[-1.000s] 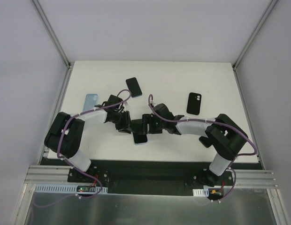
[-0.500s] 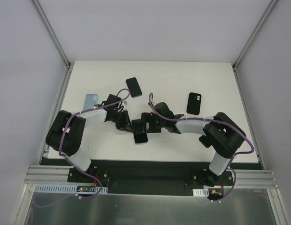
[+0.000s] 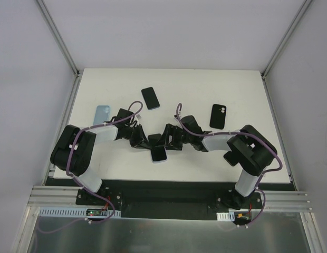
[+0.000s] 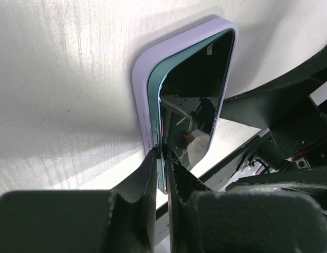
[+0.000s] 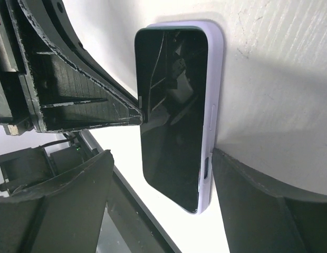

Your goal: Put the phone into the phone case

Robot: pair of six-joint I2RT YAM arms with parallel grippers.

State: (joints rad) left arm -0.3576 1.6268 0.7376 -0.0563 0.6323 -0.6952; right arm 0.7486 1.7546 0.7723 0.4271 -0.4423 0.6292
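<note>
**Arms.** Both arms reach low over the table (image 3: 205, 89) and meet near its middle, forearms almost level and wrists turned in toward each other.

**Left claw** (image 4: 162, 158). I see its fingers drawn almost together, nipping the teal long edge of the phone (image 4: 198, 95) near one corner.

**Right claw** (image 5: 162, 154). Its jaws stand wide and grip nothing. One finger (image 5: 248, 205) lies against the side of the case (image 5: 216, 79), and the other stands apart from the phone's opposite edge.

**Case.** The lilac case lies flat on the table just in front of both wrists. The phone rests in it screen up. The long edge nearest the right claw's touching finger sits inside the wall, while the pinched edge rides above the rim.

**Elsewhere.** A black phone (image 3: 150, 98), a black case (image 3: 218, 116) and a pale blue item (image 3: 102, 113) lie farther back, well apart.
</note>
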